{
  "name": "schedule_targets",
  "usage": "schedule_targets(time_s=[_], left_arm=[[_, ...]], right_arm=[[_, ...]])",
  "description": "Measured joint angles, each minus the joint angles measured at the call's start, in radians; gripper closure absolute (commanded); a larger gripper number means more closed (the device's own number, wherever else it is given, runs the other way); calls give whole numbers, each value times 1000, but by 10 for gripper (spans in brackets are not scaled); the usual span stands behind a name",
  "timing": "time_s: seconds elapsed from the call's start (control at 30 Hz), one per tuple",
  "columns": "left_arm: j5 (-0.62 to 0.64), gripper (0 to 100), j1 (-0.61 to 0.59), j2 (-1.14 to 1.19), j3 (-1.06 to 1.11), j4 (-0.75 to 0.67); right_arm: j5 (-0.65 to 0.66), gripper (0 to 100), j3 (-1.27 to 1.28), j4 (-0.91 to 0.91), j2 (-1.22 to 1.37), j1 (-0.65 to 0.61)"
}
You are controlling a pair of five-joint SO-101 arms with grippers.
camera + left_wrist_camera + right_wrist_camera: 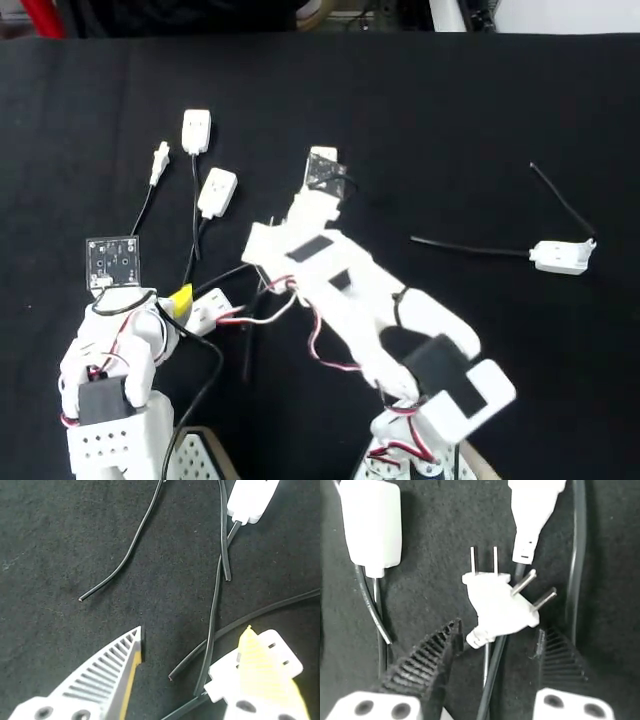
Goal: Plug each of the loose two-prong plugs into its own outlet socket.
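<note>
Plug (502, 611) with slanted prongs lies on the bench (435, 555) between my right fingers (427, 665), part open and empty. I should close squarely across its body, clear of the touching second plug (484, 578).

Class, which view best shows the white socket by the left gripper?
The left wrist view: the socket is close, slots visible, under a fingertip of the left gripper. The high view shows it small beside that arm.

We see a black-covered table (450, 120). At upper left lie an upper socket (196, 130), a lower socket (217, 192) and a small plug (159, 162). At right centre a lone socket (560, 257) trails its black cord (470, 247).
</note>
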Motion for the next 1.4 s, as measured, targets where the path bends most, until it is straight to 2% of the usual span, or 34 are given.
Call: schedule_targets(time_s=[0.2, 0.4, 0.47, 0.7, 0.93, 1.2, 1.4], left_arm=[[0, 700, 0, 0, 0, 0], [0, 700, 0, 0, 0, 0], [0, 700, 0, 0, 0, 0], [0, 700, 0, 0, 0, 0], [0, 700, 0, 0, 0, 0], [0, 700, 0, 0, 0, 0], [0, 700, 0, 0, 0, 0]], right_arm=[[0, 777, -21, 3, 17, 21], [0, 929, -20, 18, 18, 37], [0, 951, -20, 46, 20, 55], [0, 956, -115, 219, 21, 66], [0, 972, -218, 368, 23, 130], [0, 980, -417, 516, 23, 160], [58, 981, -562, 689, 23, 219]])
